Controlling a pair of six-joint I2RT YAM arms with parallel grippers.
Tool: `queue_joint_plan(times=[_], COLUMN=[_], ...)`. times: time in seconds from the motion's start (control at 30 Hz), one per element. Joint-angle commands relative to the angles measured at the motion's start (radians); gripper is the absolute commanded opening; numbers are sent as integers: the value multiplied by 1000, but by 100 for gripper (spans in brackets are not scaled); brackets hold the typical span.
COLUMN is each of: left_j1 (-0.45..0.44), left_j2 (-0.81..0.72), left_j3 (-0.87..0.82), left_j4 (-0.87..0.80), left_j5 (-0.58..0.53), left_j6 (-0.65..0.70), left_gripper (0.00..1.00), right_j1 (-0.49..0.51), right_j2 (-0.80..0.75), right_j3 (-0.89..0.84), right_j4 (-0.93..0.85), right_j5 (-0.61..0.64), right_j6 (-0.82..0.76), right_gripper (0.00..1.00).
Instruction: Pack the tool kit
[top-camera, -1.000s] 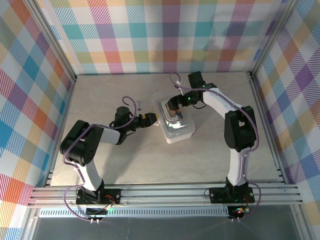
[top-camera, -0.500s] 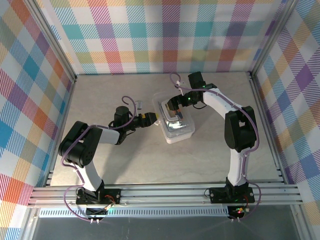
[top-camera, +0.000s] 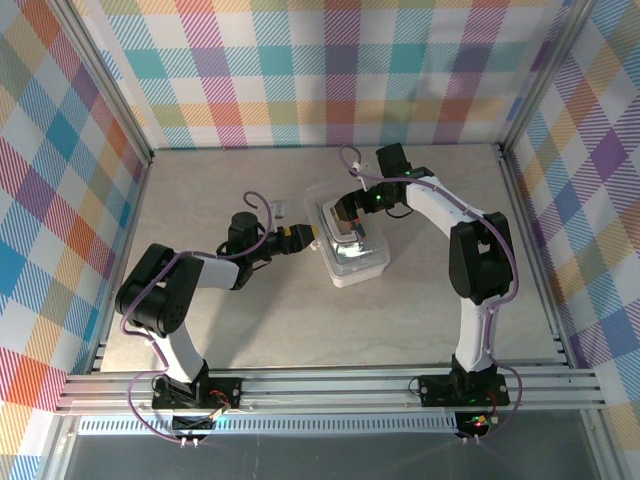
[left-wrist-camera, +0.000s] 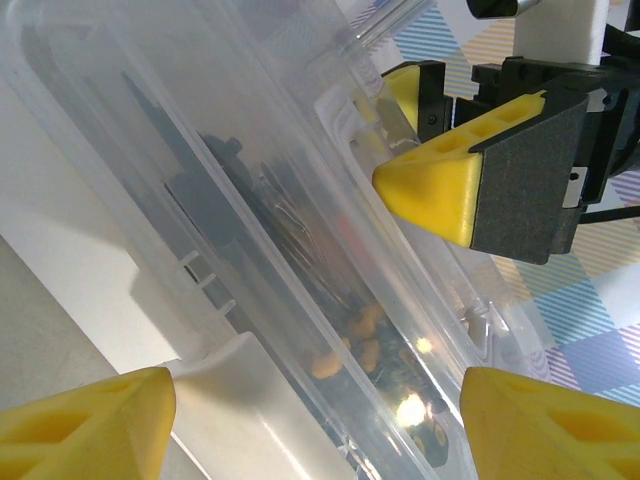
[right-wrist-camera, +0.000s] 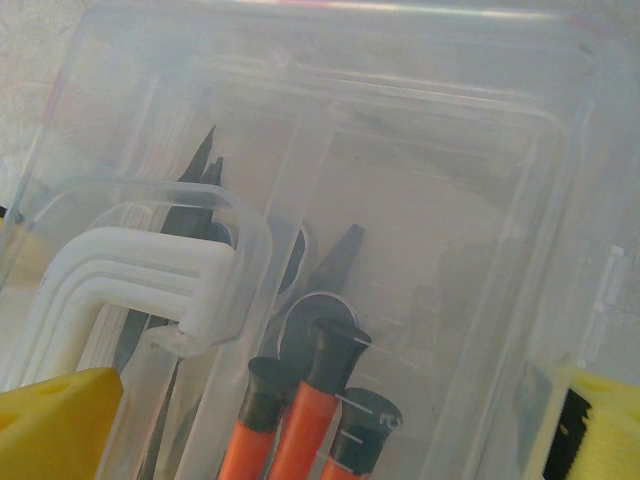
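Note:
The tool kit's clear plastic case (top-camera: 356, 262) lies flat mid-table with its lid down. Through the lid (right-wrist-camera: 430, 180) I see a white handle (right-wrist-camera: 130, 265), orange-handled tools (right-wrist-camera: 300, 420) and dark metal tips (right-wrist-camera: 205, 165). My left gripper (top-camera: 308, 234) reaches in from the left and sits astride the case's side edge (left-wrist-camera: 300, 250). Its fingers stand apart on either side of the white latch. My right gripper (top-camera: 348, 212) hovers wide open over the lid's far end. Its yellow fingers (left-wrist-camera: 430, 190) show in the left wrist view.
The grey table (top-camera: 250, 320) is boxed in by plaid walls (top-camera: 330, 70) with aluminium posts. A metal rail (top-camera: 330, 385) carrying both arm bases runs along the near edge. Open tabletop lies in front of and to both sides of the case.

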Motion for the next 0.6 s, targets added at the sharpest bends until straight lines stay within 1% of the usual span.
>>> queue_joint_plan(times=[0.0, 0.17, 0.37, 0.57], left_j1=[-8, -13, -36, -40], left_j2=[-13, -3, 6, 33], left_j3=[-5, -3, 31, 34], left_j4=[76, 95, 26, 49], left_j5=[29, 33, 19, 21], left_j6=[-9, -23, 23, 9], left_gripper=[75, 75, 75, 75], right_j1=[22, 22, 22, 22], right_j2=[42, 44, 50, 50], right_j3=[-63, -61, -54, -56], right_j4=[-214, -216, -218, -223], right_j5=[-34, -35, -37, -36], right_j6=[-37, -39, -39, -43], right_gripper=[99, 99, 99, 99])
